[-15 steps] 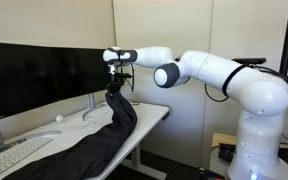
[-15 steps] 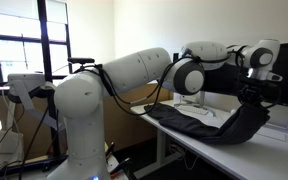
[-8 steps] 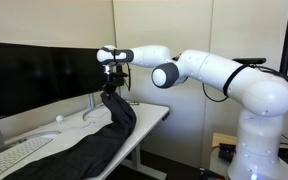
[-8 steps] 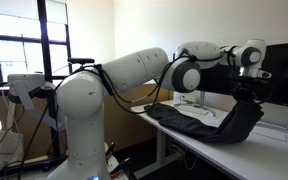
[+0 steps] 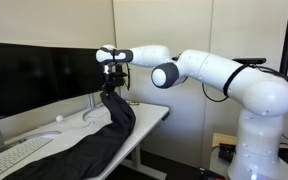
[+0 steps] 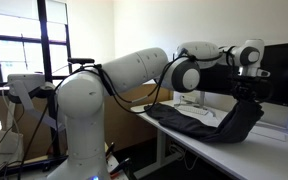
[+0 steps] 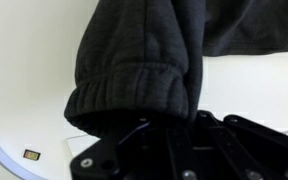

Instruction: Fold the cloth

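Your white Franka arm [image 5: 216,76] reaches out level over a white desk [image 5: 150,114], and its black Robotiq gripper [image 5: 114,90] points straight down, holding one end of a dark grey fleece cloth [image 5: 110,138] in the air. In both exterior views the lifted end hangs as a narrow peak from the gripper [image 6: 246,96]. The rest of the cloth [image 6: 222,126] falls away and lies spread in loose folds along the desk [image 6: 196,152].

The wrist view shows your grip most clearly. The fingers are drawn in tight on a ribbed, cuff-like edge of the cloth [image 7: 134,62], which bunches and disappears between them at the gripper [image 7: 149,126]. Only fabric shows between the fingers there. Below the hanging cuff lies pale desk surface [image 7: 24,60].

The raised end is well clear of the desk, while the far part of the cloth rests on it and runs towards the near edge in an exterior view. A pair of dark, unlit monitors [image 5: 34,75] stands just behind the gripper, and a white keyboard [image 5: 14,155] lies on the desk beside the spread fabric. In an exterior view the monitors [image 6: 286,72] rise behind the held end, and a black-framed window [image 6: 19,50] sits on the wall beyond the arm's base [image 6: 79,120].
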Controlling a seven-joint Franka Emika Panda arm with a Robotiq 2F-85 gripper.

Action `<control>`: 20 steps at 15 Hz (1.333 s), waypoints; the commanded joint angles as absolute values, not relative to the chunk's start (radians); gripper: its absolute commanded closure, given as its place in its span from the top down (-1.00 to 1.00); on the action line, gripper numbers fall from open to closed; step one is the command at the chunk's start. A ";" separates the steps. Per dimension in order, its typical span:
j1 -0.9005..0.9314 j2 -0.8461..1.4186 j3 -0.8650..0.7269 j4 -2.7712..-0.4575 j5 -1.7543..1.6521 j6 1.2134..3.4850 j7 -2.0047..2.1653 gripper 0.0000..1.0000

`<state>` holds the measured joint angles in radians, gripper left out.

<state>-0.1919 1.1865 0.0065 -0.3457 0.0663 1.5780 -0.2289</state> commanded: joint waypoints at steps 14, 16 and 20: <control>0.048 1.143 -0.012 -0.346 0.006 1.719 -0.234 -0.87; 0.088 1.141 -0.018 -0.346 0.002 1.720 -0.183 -0.87; 0.164 1.137 -0.040 -0.346 -0.006 1.733 -0.103 -0.87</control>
